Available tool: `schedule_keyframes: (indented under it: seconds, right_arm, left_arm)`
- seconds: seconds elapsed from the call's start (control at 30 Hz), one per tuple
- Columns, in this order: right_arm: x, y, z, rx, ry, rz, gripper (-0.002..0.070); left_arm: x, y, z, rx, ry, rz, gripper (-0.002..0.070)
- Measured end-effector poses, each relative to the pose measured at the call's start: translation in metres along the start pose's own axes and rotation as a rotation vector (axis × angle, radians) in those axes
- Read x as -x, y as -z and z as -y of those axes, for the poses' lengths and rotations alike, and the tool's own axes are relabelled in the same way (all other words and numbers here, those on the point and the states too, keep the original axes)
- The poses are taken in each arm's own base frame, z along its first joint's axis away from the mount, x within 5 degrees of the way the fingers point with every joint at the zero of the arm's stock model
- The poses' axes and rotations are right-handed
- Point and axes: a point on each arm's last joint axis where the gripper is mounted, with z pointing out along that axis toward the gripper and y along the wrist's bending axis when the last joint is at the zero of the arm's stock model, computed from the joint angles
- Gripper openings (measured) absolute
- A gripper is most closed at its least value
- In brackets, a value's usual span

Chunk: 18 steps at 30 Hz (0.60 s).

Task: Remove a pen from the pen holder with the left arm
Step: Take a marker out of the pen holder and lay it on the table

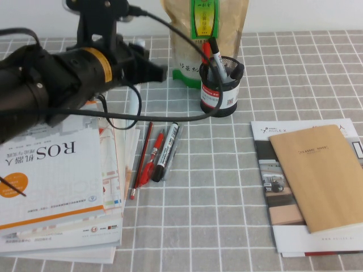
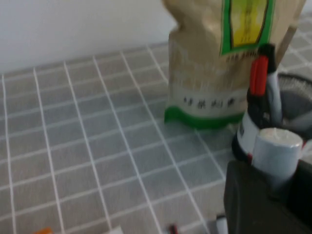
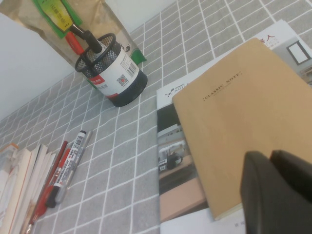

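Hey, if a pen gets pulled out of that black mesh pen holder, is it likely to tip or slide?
It probably won't tip: the pen holder looks squat with a wide base. It might slide, being light mesh holding few pens. The left tool hovers left of it; the right tool hangs on the near side of the notebook.

My left arm [image 1: 51, 85] reaches in from the left, raised above the surface with the wrist roughly level. My left tool [image 1: 156, 72] points rightward, gripping 1 pen [image 2: 275, 146]. My right tool [image 3: 269, 161] hangs above the surface's right side, its 2 fingers pressed together, holding nothing.
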Motion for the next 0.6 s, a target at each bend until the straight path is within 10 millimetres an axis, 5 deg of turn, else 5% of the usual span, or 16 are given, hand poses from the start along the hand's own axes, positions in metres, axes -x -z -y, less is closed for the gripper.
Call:
schedule_keyframes:
  seconds: [0.17, 0.33, 0.6]
  right_arm:
    - [0.000, 0.000, 0.000, 0.000, 0.000, 0.000, -0.0013]
    - [0.000, 0.000, 0.000, 0.000, 0.000, 0.000, -0.0013]
    - [0.000, 0.000, 0.000, 0.000, 0.000, 0.000, -0.0013]
  left_arm:
    - [-0.020, 0.002, 0.006, -0.069, -0.060, -0.212, 0.0111]
    - [-0.042, 0.000, 0.030, -0.331, -0.084, -0.392, 0.0111]
    - [-0.073, -0.038, 0.038, -0.356, -0.018, -0.509, 0.0111]
